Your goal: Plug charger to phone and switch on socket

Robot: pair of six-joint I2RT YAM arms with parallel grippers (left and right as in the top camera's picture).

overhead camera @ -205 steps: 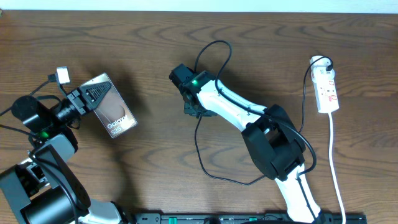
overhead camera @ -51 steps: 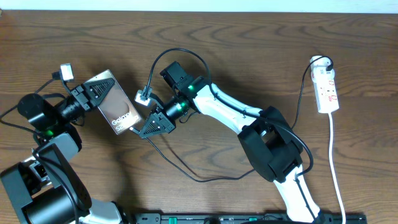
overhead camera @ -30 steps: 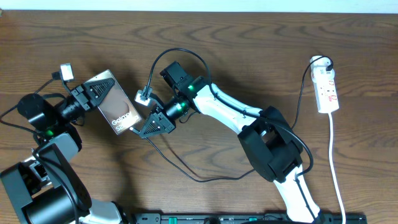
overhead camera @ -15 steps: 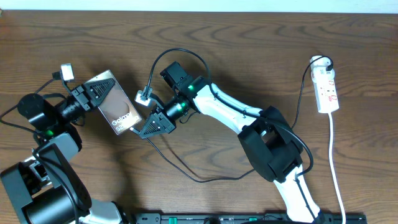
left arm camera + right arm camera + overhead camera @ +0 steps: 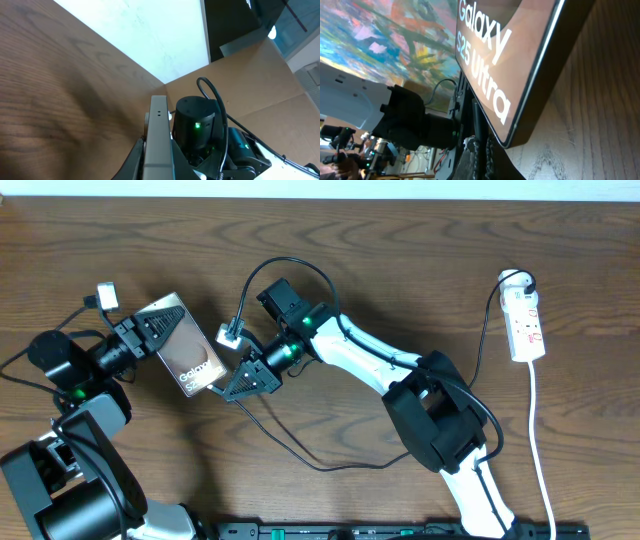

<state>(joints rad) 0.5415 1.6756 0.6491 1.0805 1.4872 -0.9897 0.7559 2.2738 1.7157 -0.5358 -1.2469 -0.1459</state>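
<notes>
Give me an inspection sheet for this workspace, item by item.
Surface: brown wood-grain table.
Job's things: phone at left, printed side up; socket at far right, switch position unreadable.
Clutter: nothing seen.
Grippers: left gripper shut on the phone; right gripper shut on the charger at the phone's lower end. Whether the plug is in cannot be told.
Cables: charger curves across the table to the socket; white cord runs to the near edge.
Surroundings: cardboard beyond the table.
</notes>
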